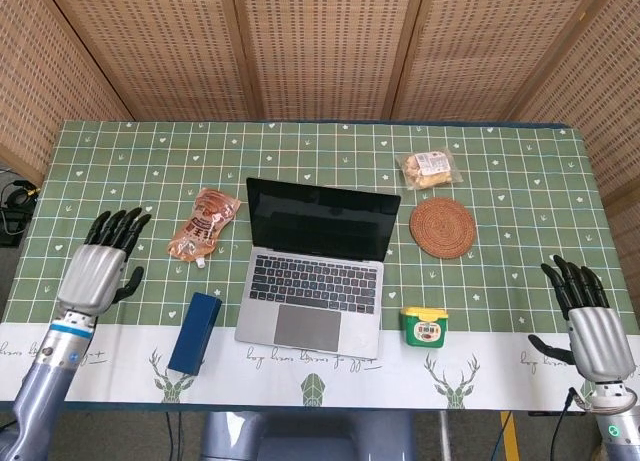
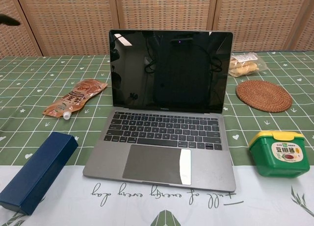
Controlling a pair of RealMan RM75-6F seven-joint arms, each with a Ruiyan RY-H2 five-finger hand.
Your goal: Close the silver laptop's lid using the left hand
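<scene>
The silver laptop stands open in the middle of the table, its dark screen upright and facing me. My left hand hovers over the table's left side, fingers spread and empty, well left of the laptop and beside the orange snack pouch. In the chest view only a dark fingertip of it shows at the top left edge. My right hand hangs open off the table's right front corner, far from the laptop.
A dark blue box lies left of the laptop's front. A green tub with yellow lid sits at its right. Behind that are a round woven coaster and a bag of pastries.
</scene>
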